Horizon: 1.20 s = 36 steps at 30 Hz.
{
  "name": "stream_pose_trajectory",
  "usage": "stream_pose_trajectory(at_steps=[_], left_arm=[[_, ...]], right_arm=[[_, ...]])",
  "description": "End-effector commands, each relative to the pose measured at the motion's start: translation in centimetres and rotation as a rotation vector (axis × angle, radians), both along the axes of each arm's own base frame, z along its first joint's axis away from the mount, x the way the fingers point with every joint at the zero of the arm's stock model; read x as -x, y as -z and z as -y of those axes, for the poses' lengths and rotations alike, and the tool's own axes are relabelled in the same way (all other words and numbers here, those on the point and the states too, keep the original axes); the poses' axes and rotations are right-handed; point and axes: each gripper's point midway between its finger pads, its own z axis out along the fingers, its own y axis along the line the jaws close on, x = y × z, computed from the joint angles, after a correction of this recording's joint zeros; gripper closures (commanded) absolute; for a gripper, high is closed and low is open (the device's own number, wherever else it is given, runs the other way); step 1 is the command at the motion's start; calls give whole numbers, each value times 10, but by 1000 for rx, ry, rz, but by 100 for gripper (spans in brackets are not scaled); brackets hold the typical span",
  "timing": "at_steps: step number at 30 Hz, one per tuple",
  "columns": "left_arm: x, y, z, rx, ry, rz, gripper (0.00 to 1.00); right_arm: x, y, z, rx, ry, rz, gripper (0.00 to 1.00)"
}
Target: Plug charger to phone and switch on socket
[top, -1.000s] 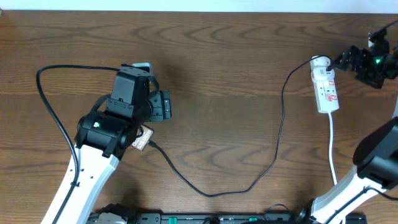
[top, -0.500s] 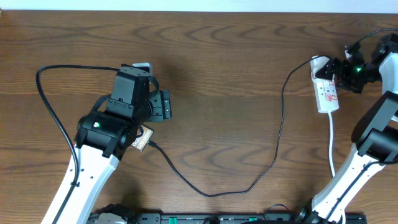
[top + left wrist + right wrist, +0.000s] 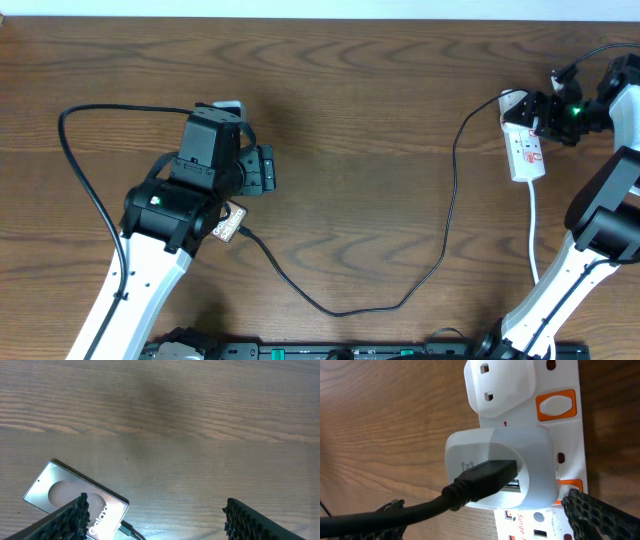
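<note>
The right gripper (image 3: 482,501) was spread wide. Its two black textured fingers (image 3: 600,517) stood on either side of a white rounded plastic adapter (image 3: 520,450) without pinching it; whether a finger touched anything, I cannot tell. This adapter sat in the socket (image 3: 570,435), a white elongated plastic power strip. The charger (image 3: 480,480), a long thin black cable, had its thicker black end pushed into the face of the adapter. Just beside the adapter an orange rounded switch (image 3: 557,404) showed on the strip, and a second white plug (image 3: 500,385) filled the next outlet.

From overhead, the socket lay at the far right part of the brown wooden bench (image 3: 350,90), with a white cord (image 3: 533,240) leaving its near end. The charger ran from there in a wide loop across the bench to the left side.

The left gripper (image 3: 155,502) was also spread, holding nothing, and hung above the wood. The phone (image 3: 60,492), a flat glossy bronze-brown slab with a darker round patch and white "Galaxy" lettering, lay on the bench under the left finger and was partly hidden by it. The small black tip of the charger met the short end of the phone nearest to the lettering; whether it was fully seated, the pictures did not show
</note>
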Motion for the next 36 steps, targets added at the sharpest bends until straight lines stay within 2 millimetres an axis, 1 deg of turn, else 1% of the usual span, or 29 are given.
stream_pose_trajectory(at_steps=[1,7,16,27,31,36], left_arm=[[-3,-5,-1,-18,9,18,16],[-3,-5,-1,-18,8,18,16],[-3,-5,-1,-18,8,18,16],[-3,-5,-1,-18,8,18,16],[-3,-5,-1,-18,9,18,16],[-3,-5,-1,-18,8,18,16]], right_arm=[[-6,-7,-8,-24,-11,24,1],[-6,-4,-15,-53,-3,10,1],[-3,13,-21,-78,7,-41,1],[-1,16,-31,-82,-12,-57,1],[4,25,-35,-65,-22,-84,1],[12,42,-38,-18,-34,-127,1]])
